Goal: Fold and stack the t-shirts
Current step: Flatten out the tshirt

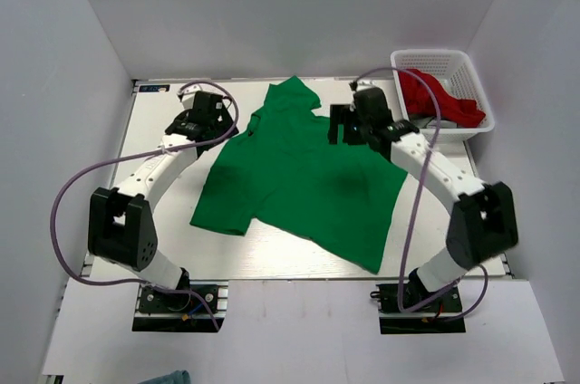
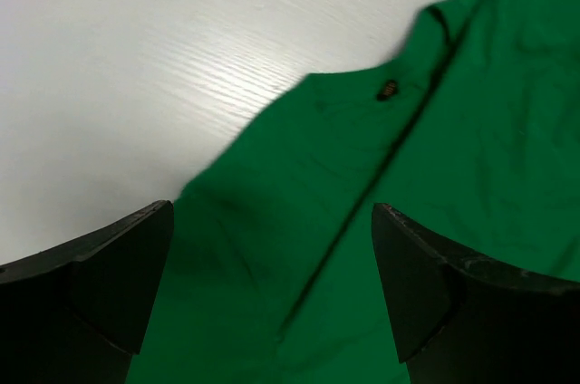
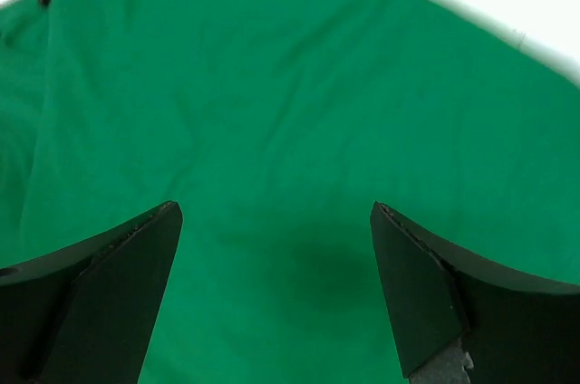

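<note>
With the bright green cotton t-shirt [image 1: 299,176] spread mid-frame on the white counter [image 1: 263,262], the left claw [image 1: 225,127] and right claw [image 1: 343,127] hover released by its collar and side, likely to pinch for folding.

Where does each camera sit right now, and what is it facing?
Top external: above and behind the arm bases, looking down on table, green shirt and basket holding the red shirt; both arms show.
Left wrist: on the left arm, looking down at the shirt's edge and bare table; open left gripper shows.
Right wrist: on the right arm, looking down at mostly green cloth; open right gripper shows.
All three share the green shirt.
</note>
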Tool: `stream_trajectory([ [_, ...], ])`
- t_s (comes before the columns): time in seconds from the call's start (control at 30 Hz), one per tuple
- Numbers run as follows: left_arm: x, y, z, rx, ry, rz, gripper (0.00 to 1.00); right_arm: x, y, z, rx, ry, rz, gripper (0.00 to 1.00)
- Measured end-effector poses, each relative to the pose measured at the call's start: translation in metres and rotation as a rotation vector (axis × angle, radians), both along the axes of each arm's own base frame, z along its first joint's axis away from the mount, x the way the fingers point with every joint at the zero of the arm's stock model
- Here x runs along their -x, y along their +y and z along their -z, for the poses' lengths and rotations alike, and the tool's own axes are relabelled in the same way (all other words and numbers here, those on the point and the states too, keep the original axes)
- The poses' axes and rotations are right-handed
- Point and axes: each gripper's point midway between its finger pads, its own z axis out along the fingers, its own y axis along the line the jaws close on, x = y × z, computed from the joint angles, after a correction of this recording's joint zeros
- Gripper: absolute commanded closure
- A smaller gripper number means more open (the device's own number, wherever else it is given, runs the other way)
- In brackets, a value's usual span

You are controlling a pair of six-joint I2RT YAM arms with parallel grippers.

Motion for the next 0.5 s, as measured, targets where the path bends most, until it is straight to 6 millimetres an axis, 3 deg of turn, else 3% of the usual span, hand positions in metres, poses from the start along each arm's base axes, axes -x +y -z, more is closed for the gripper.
stream_trajectory([
  [0.07, -0.007, -0.016, 0.004, 0.032, -0.006, 0.077, 0.0, 0.023, -0.005, 0.012, -0.047, 0.025, 0.013, 0.1],
  [0.13, -0.015, -0.035, 0.012, 0.067, -0.002, 0.166, 0.0, 0.045, -0.013, 0.037, -0.057, 0.084, 0.038, 0.1],
  [0.27, -0.029, -0.068, 0.047, 0.124, 0.059, 0.309, 0.0, 0.081, -0.036, 0.087, -0.018, 0.204, 0.114, 0.1],
  [0.4, -0.041, -0.083, 0.08, 0.143, 0.12, 0.356, 0.0, 0.092, -0.057, 0.102, 0.007, 0.229, 0.199, 0.1],
  [0.5, -0.063, -0.095, 0.088, 0.16, 0.105, 0.38, 0.0, 0.094, -0.069, 0.106, 0.021, 0.225, 0.244, 0.1],
])
